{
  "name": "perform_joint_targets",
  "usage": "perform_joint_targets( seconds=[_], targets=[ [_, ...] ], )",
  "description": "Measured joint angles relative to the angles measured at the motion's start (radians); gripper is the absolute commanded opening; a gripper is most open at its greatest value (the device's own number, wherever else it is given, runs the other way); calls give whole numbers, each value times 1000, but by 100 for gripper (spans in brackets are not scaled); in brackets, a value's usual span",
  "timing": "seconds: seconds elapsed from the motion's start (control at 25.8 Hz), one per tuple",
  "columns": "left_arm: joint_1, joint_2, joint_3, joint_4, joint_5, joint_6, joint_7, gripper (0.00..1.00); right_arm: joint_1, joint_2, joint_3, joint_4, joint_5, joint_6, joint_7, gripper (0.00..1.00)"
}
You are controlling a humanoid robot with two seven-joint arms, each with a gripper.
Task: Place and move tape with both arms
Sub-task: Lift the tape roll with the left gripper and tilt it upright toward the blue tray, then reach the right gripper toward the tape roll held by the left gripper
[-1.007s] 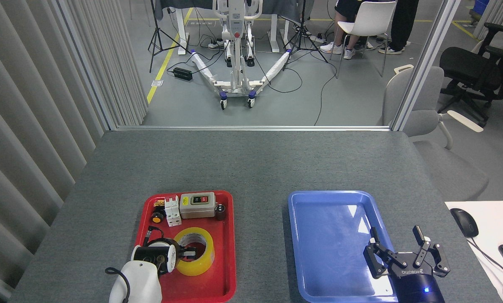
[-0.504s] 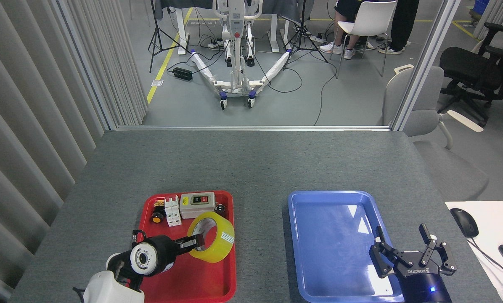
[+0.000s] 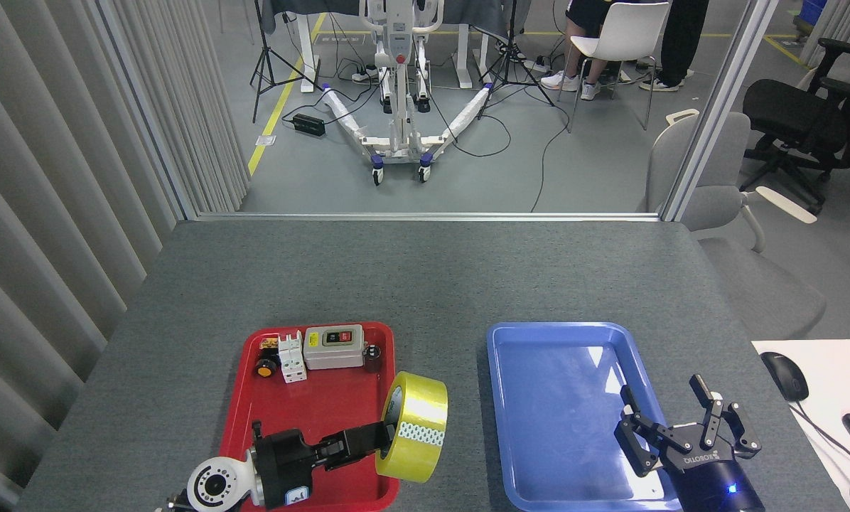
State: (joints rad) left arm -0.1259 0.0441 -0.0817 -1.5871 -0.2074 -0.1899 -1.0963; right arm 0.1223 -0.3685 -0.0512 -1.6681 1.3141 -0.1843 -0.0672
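Holding the tape (image 3: 412,425) in our left pincer (image 3: 386,434), we are in the carrying step: the roll stands on its edge, lifted above the right rim of the red tray (image 3: 311,419), with one finger going into its white core and the pincer pinching its wall. We judge that the transfer to the other side is only begun. Our right pincer (image 3: 681,434) hangs over the near right corner of the blue tray (image 3: 560,419) with its fingers spread and nothing between them.

The next move, as we judge it, calls for bringing the roll over the strip of grey desk (image 3: 439,284) between the two trays, low enough to set it down or near enough for the right pincer to take it. The blue tray is bare, so nothing blocks the landing place.

In the red tray, at its far end, there remain a grey switch box (image 3: 333,347), a white block (image 3: 291,355) and some small parts; they are well apart from the roll. The rim of the red tray is the only thing the roll could catch.
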Motion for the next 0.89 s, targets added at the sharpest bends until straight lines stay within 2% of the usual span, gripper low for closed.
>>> perform_joint_targets(
  seconds=[0.19,0.35,0.46,0.62,0.77,0.89],
  targets=[
    [20,1,-8,-3,112,87,-5,0,23,-67,1,-5,-129,-266,0,100],
    [23,2,-8,-14,176,158,-5,0,47,-157,22,-5,-237,-493,-3,100],
    [24,2,-6,-26,211,189,-6,0,37,-243,95,-5,-325,-567,-3,100],
    [28,3,-3,-31,233,201,-7,0,-46,-342,241,-6,-430,-594,4,100],
    [35,3,7,-33,253,204,-32,0,-145,-368,355,-2,-487,-598,4,100],
    [43,3,23,-43,290,205,-83,0,-199,-334,408,5,-495,-583,9,100]
  ],
)
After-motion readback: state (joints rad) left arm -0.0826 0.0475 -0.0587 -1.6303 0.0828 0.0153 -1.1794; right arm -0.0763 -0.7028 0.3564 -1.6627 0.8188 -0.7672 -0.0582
